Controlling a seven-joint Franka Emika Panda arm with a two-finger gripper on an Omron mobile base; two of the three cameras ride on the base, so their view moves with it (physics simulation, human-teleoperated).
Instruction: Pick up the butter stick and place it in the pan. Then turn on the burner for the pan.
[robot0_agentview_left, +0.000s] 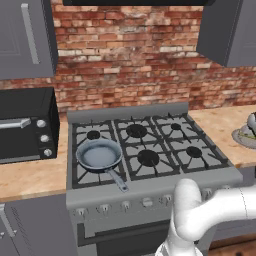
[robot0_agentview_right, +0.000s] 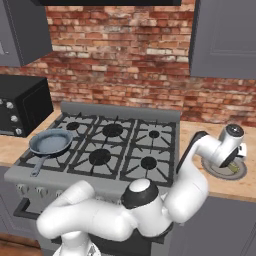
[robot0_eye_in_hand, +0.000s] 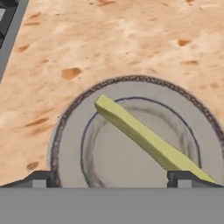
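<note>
The butter stick (robot0_eye_in_hand: 146, 138), a thin pale-yellow bar, lies slantwise across a flat grey plate (robot0_eye_in_hand: 70, 144) on the speckled counter to the right of the stove. My gripper (robot0_eye_in_hand: 111, 180) hangs open just above the plate. Its two dark fingertips (robot0_eye_in_hand: 39, 179) stand wide apart, and one end of the bar reaches down to the right tip. The pan (robot0_agentview_left: 99, 154), dark-rimmed with a bluish-grey inside, sits on the stove's front left burner with its handle pointing toward the front edge. In the right base view the pan (robot0_agentview_right: 50, 141) is far left of my hand (robot0_agentview_right: 227, 145).
The gas stove (robot0_agentview_left: 150, 112) has several burners and a row of knobs (robot0_agentview_left: 125, 205) along its front. A black toaster oven (robot0_agentview_left: 25, 125) stands on the left counter. Grey cabinets hang over both counters, against a brick wall.
</note>
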